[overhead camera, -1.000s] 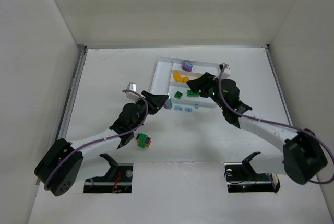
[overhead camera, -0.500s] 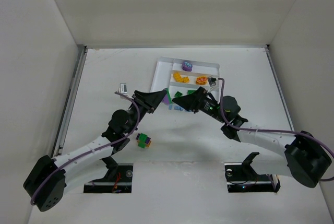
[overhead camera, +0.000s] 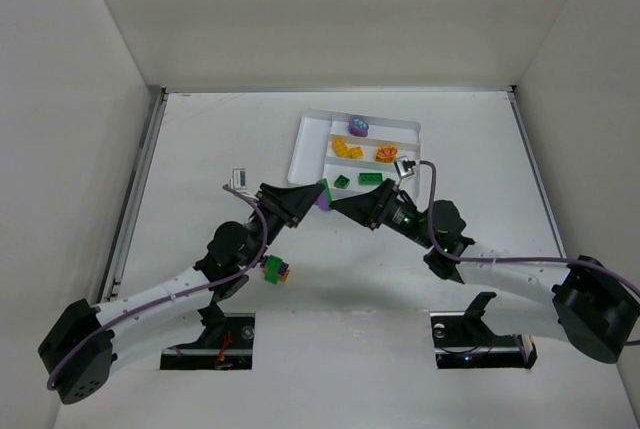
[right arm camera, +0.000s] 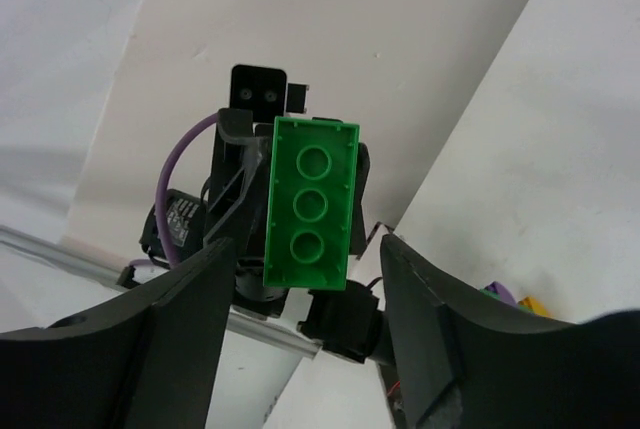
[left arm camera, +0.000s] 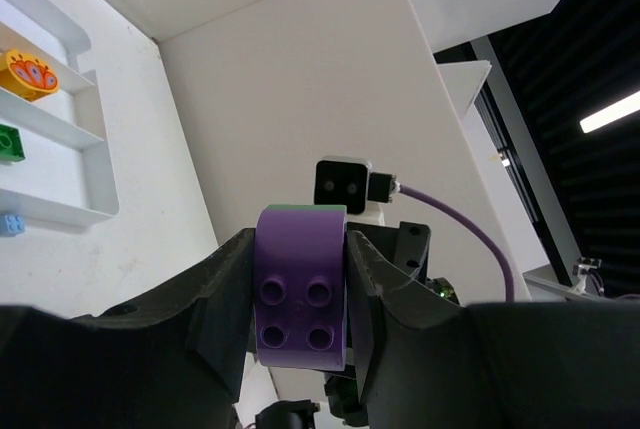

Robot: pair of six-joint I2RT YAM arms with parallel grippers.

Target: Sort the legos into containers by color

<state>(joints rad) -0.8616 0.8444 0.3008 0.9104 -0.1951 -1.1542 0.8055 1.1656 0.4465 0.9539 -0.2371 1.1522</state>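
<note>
Tray (overhead camera: 303,149): at 12 o'clock on the tabletop (overhead camera: 200,149), with purple, yellow-orange and green legos (overhead camera: 347,148) in its sections.
Right pincer (right arm camera: 308,249): I see it has left the tray and met the left one at centre. Its jaws are wide, flanking a green brick (right arm camera: 310,204) with gaps on both sides.
Left pincer (left arm camera: 300,294): clamped on a purple brick (left arm camera: 300,289).
Loose clump (overhead camera: 275,269): on the tabletop at 7 o'clock of the pincers.
Meaning: I judge this a two-handed split, with some legos already sorted.
</note>
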